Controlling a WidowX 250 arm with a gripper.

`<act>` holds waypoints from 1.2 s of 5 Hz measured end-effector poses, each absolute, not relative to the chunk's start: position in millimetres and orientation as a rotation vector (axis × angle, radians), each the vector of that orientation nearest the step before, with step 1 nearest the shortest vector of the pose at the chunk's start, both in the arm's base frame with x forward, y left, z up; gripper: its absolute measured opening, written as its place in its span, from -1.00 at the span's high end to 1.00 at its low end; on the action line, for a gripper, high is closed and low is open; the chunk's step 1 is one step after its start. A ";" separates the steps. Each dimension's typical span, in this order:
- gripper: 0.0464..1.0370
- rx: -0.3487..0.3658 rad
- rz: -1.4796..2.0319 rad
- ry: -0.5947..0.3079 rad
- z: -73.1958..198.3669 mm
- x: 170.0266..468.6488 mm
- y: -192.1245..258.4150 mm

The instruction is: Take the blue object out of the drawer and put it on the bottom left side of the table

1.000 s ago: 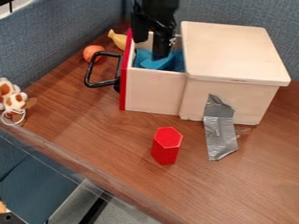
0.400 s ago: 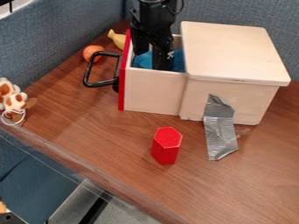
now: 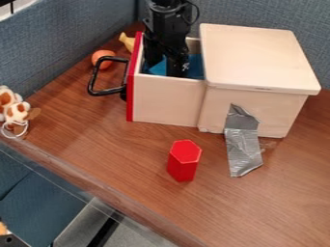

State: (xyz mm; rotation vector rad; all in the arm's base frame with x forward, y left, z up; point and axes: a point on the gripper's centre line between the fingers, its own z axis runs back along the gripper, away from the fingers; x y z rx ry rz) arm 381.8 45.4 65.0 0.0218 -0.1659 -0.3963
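Found gripper (image 3: 164, 70) at far side, L of ctr, pointed down into pulled-out drawer (image 3: 166, 100). Read grip as open: saw fingers apart, w/ blue showing in gap btwn. Saw black arm (image 3: 169, 21) come in from far edge, above drawer.

Located blue object (image 3: 195, 66) inside drawer, low, partly hidden behind gripper; saw bits both L & R of R-hand finger. Couldn't make out full shape. Couldn't tell re contact w/ fingers.

Noted drawer as pale wood, open toward L, w/ red front panel (image 3: 130, 96) at L end & black loop handle (image 3: 106, 91) sticking out L. Traced drawer back R into pale wood box (image 3: 258, 55), flat lid on top. Saw grey tape (image 3: 243, 149) run down near side of box & onto table (image 3: 116, 159), brown w/ wood grain.

Spotted red hexagonal block (image 3: 184, 161) upright on table, near side of drawer, L of tape, well apart from box. Logged orange ball (image 3: 101, 53) far L, just behind handle in view; yellow item (image 3: 128, 42) a bit farther & R of ball, partly hidden by red panel. Marked spotted brown-&-white toy (image 3: 14, 113) at L edge, w/ white loop on near side. Saw blue-grey fabric partition (image 3: 51, 43) along L & far sides of table.
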 end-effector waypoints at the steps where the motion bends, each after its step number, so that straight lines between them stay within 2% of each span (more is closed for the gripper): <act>1: -0.85 0.026 -0.378 -0.154 55.7 388.7 51.2; 2: -0.30 0.032 -0.370 -0.164 56.6 391.3 53.2; 3: -0.16 0.021 -0.389 -0.170 54.7 389.9 51.9; 4: -0.16 0.002 -0.403 -0.203 71.6 382.5 47.1; 5: -0.16 -0.018 -0.412 -0.270 101.3 371.4 43.9; 6: -0.16 -0.017 -0.403 -0.288 114.8 357.2 42.4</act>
